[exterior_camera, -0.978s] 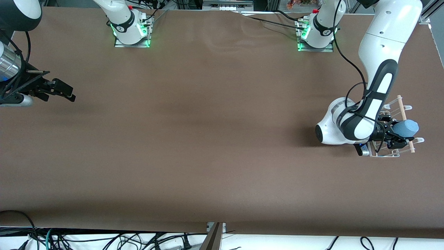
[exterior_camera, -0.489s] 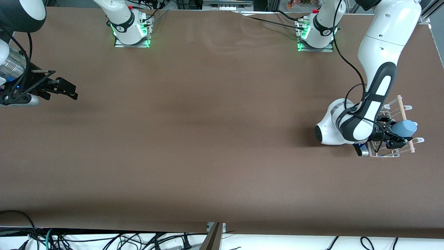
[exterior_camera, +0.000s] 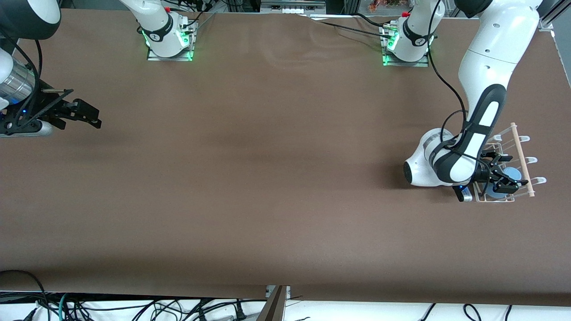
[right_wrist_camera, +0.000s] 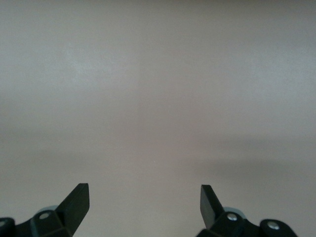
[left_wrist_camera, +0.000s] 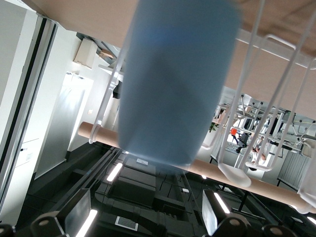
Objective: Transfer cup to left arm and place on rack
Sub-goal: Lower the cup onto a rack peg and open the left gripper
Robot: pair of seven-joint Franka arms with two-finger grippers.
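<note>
Since half a second ago, cup [exterior_camera: 498, 189] has dropped from the dowel's level down among the loops of rack [exterior_camera: 513, 147], at the left arm's end of the table. Left gripper [exterior_camera: 504, 176]: over the rack, fingers parted, cup between them; contact not discernible. Left wrist view alone shows the cup against wooden dowel [left_wrist_camera: 256, 177]; right gripper [exterior_camera: 87, 117] waits spread, holding nothing.

The surface [exterior_camera: 267, 178] is covered in matt brown material, faintly rippled toward 12 o'clock. The cup [left_wrist_camera: 175, 84] looks like smooth, matt light-blue plastic. The rack [exterior_camera: 513, 139] is thin white coated wire with glossy tips, crossed by 1 pale, unvarnished wooden dowel [exterior_camera: 521, 157]. The left arm [exterior_camera: 486, 58] has glossy white shells and black bands; its tool [exterior_camera: 503, 174] is matt black. The right tool [right_wrist_camera: 144, 200] has matt black fingers.
</note>
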